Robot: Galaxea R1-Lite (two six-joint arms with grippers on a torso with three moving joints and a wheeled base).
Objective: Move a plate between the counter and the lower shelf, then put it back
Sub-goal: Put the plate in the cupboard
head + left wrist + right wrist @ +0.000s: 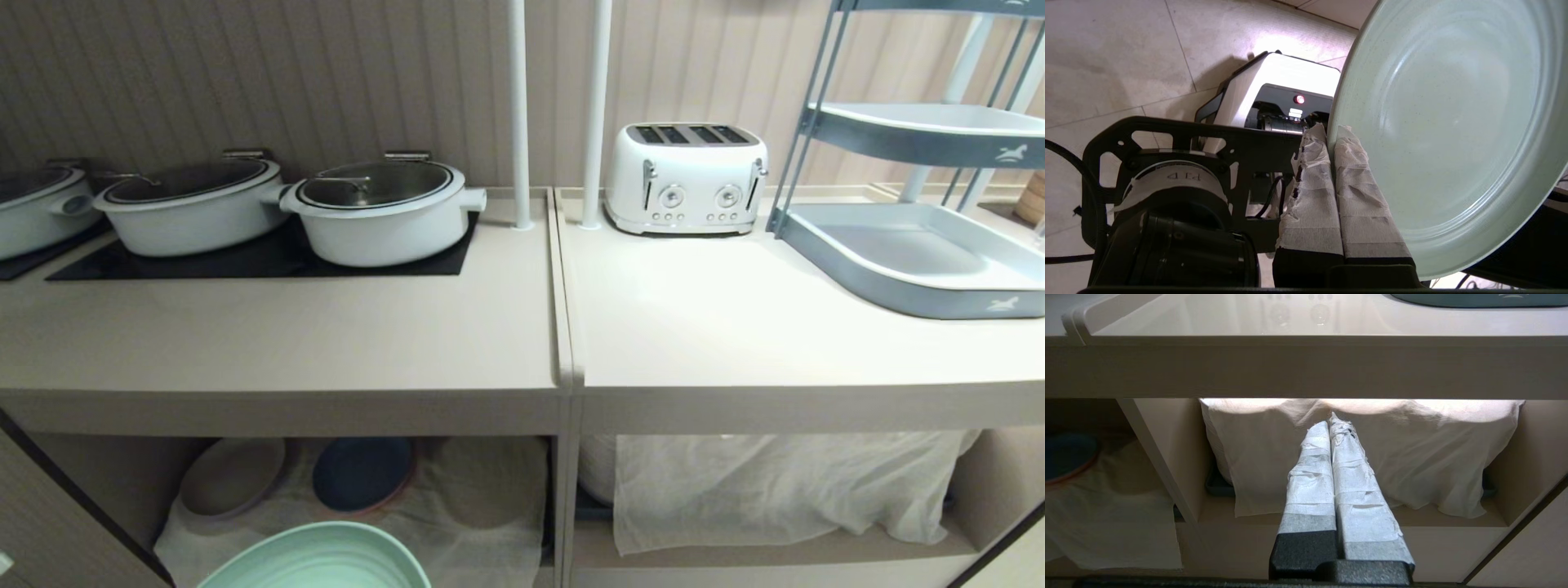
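The pale mint-green plate [318,559] hangs at the bottom of the head view, in front of the lower shelf [482,506] and below the counter [277,335]. In the left wrist view my left gripper [1331,132] is shut on the plate [1453,122], its taped fingers [1310,196] pinching the rim, and the plate stands tilted on edge. The shelf's cloth-covered floor holds an off-white plate [233,476] and a blue plate [363,472]. My right gripper [1329,420] is shut and empty, held level before the neighbouring bay. Neither arm shows in the head view.
Three white pots [384,208] stand on the black hob panels. On the paler top [735,327] to the right are a white toaster [686,175] and a grey-blue tiered rack [914,253]. A white cloth [775,490] hangs in the right bay. My base [1274,94] and the tiled floor lie under the left gripper.
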